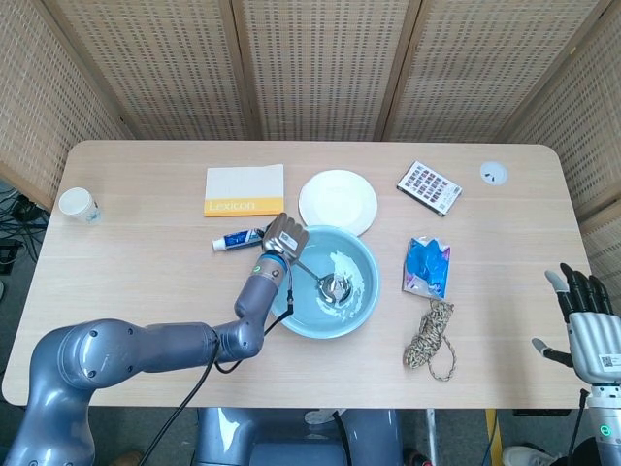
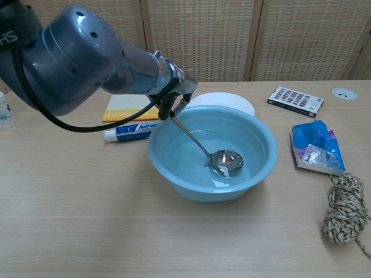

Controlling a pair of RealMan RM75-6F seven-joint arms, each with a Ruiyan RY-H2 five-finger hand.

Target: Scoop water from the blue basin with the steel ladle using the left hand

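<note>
The blue basin (image 1: pixel 362 296) (image 2: pixel 261 165) sits at the table's middle and holds a little water. My left hand (image 1: pixel 283 239) (image 2: pixel 173 88) hovers over the basin's far-left rim and grips the handle of the steel ladle (image 1: pixel 331 286) (image 2: pixel 226 163). The handle slants down to the right, and the bowl hangs inside the basin in the water, its cup shiny and facing up. My right hand (image 1: pixel 585 316) stands open at the table's right edge, fingers up, far from the basin.
A white plate (image 1: pixel 337 201) lies just behind the basin; a toothpaste tube (image 1: pixel 237 239) and a yellow-banded book (image 1: pixel 245 189) lie to its left. A blue packet (image 1: pixel 427 265), a rope coil (image 1: pixel 433 337), a patterned box (image 1: pixel 428 186) and a paper cup (image 1: pixel 77 205) also lie on the table.
</note>
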